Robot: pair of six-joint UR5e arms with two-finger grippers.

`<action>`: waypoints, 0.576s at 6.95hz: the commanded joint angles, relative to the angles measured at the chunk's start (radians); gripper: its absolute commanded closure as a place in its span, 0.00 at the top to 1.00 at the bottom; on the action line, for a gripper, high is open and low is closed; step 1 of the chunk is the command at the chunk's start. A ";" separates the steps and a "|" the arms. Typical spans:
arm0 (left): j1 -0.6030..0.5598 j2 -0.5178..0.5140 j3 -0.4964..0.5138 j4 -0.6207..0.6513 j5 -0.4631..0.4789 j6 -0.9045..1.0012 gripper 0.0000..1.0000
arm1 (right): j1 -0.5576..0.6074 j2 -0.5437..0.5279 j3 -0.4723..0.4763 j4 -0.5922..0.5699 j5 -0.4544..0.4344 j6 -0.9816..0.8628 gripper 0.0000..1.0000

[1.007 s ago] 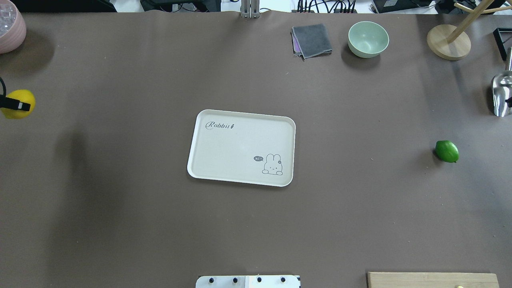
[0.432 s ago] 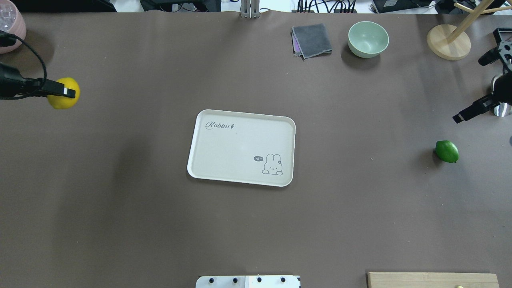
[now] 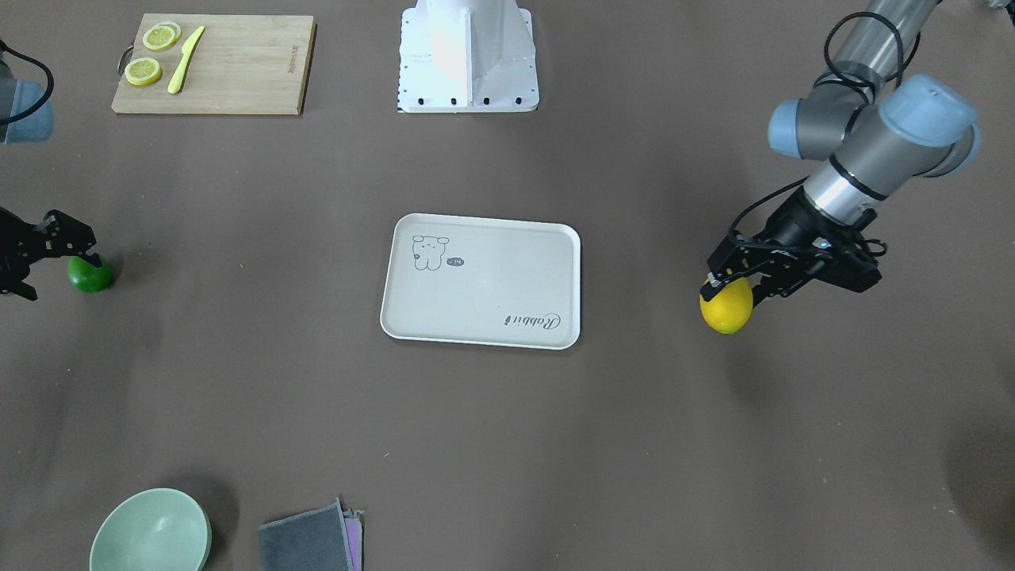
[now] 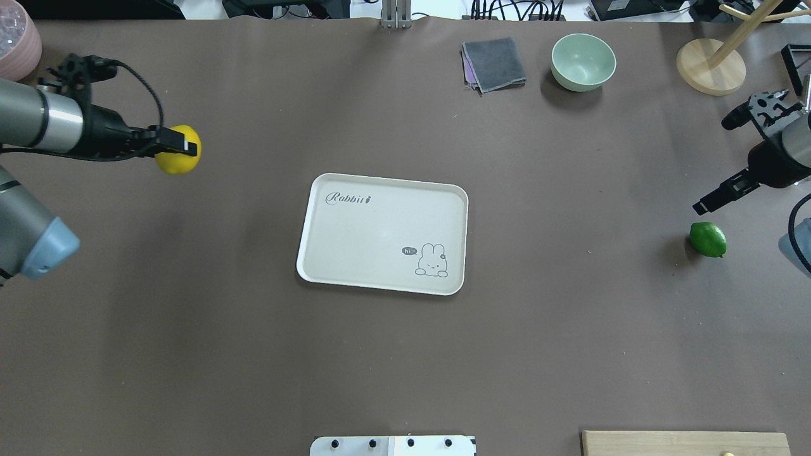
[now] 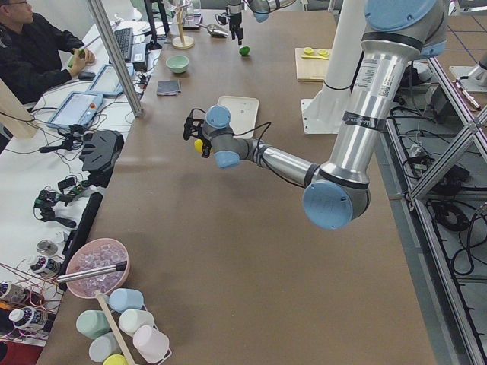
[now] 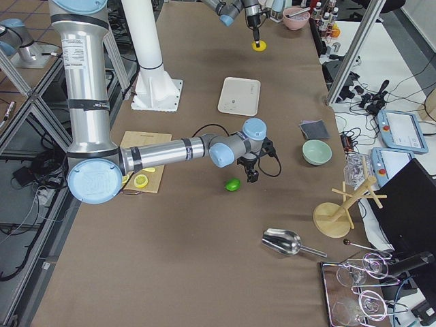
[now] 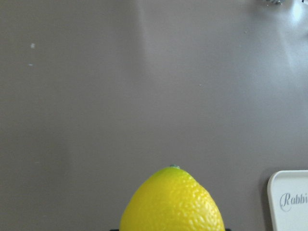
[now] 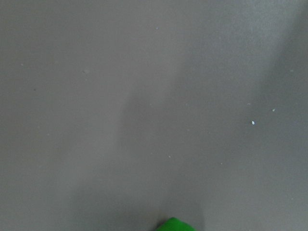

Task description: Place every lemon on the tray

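The yellow lemon (image 4: 179,155) is held off the table in my shut left gripper (image 4: 184,149), left of the tray; it also shows in the front view (image 3: 725,308) and fills the bottom of the left wrist view (image 7: 172,202). The cream tray (image 4: 374,234) with "Rabbit" script lies empty at the table's middle (image 3: 484,301). The green lemon (image 4: 708,239) lies on the table at the far right. My right gripper (image 4: 713,164) is open and hovers just above and beyond it. In the right wrist view only the green lemon's tip (image 8: 175,224) shows at the bottom edge.
A green bowl (image 4: 583,60) and a folded grey cloth (image 4: 494,63) are at the far edge, just right of the middle, and a wooden stand (image 4: 709,66) is at the far right; a pink bowl (image 4: 16,44) is at the far left. A cutting board (image 3: 230,71) with lemon slices lies near the robot base (image 3: 468,55).
My left gripper has carried the yellow lemon rightward, nearer the tray. My right gripper has come in from the right edge and moved nearer the green lemon.
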 commanded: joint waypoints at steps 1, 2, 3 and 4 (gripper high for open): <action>0.100 -0.061 0.006 0.031 0.096 -0.040 0.00 | -0.026 -0.011 -0.035 0.001 -0.002 0.002 1.00; 0.117 -0.075 0.008 0.032 0.101 -0.068 0.00 | -0.034 -0.011 -0.058 0.002 -0.002 0.002 1.00; 0.131 -0.099 0.008 0.061 0.119 -0.071 0.00 | -0.051 -0.008 -0.066 0.002 -0.005 0.049 1.00; 0.142 -0.121 0.008 0.089 0.121 -0.071 0.00 | -0.069 -0.006 -0.071 0.002 -0.008 0.073 1.00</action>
